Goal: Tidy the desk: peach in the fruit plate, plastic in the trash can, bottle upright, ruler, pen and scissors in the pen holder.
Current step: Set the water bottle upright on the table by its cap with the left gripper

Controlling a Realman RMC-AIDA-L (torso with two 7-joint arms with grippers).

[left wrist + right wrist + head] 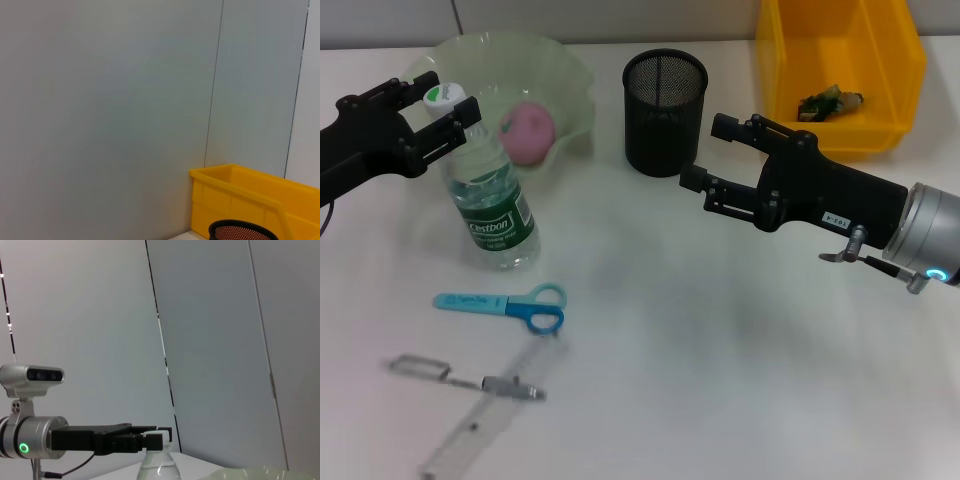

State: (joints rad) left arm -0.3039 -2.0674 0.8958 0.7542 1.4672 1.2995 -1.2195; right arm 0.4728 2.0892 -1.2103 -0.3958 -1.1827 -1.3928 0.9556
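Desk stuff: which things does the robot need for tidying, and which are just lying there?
For the job: peach, fruit plate, bottle, scissors, ruler, pen, pen holder, yellow trash can, plastic.

Just lying about: nothing visible.

My water bottle (492, 195) looks clear, glossy plastic; the pen holder (664, 110) is matt black wire mesh. The trash can (841, 70) seems smooth yellow plastic.

1 bottle (492, 205), 1 peach (527, 131), 1 fruit plate (575, 88), 1 pen holder (664, 112), 1 yellow bin (840, 135), 1 scissors (512, 305), 1 ruler (490, 405), 1 pen (470, 377), 2 grippers: left gripper (437, 113), right gripper (705, 152)
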